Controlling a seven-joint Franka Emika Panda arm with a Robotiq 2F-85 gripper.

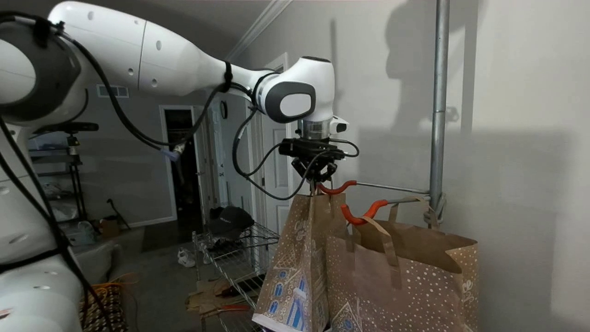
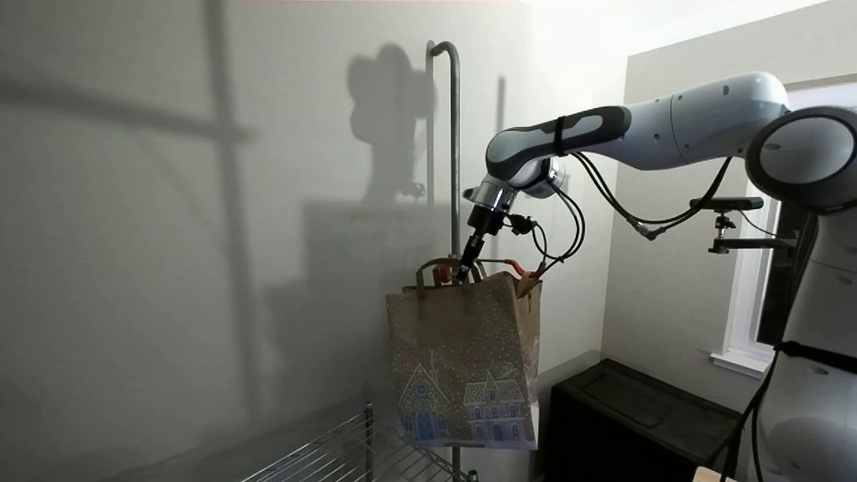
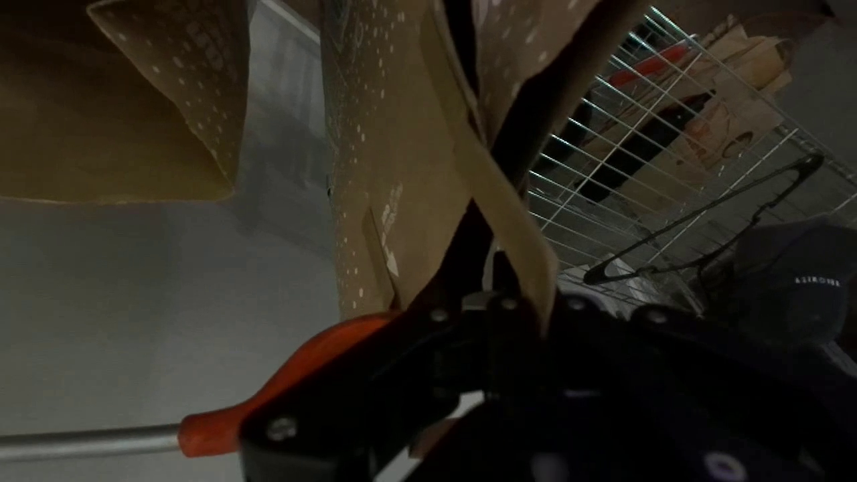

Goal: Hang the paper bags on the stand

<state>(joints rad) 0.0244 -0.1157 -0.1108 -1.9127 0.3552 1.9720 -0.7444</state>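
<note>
The stand is a grey metal pole [image 1: 439,101], also in an exterior view [image 2: 455,154], with arms ending in orange hooks. A speckled paper bag [image 1: 401,281] hangs by its handle on the nearer orange hook [image 1: 364,214]; its open top shows in the wrist view [image 3: 181,87]. A second paper bag with printed houses [image 1: 288,276], also in an exterior view [image 2: 462,361], hangs under my gripper [image 1: 319,177]. The gripper is shut on this bag's handle [image 3: 509,207]. The rear orange hook [image 1: 339,188] is beside the fingers; I cannot tell whether the handle is around it.
A low wire rack [image 1: 230,263] stands below the bags, with a dark cap [image 1: 230,222] and a black hanger [image 3: 703,214] on it. A wall stands behind the pole. A large black bin [image 2: 643,415] stands near the robot base.
</note>
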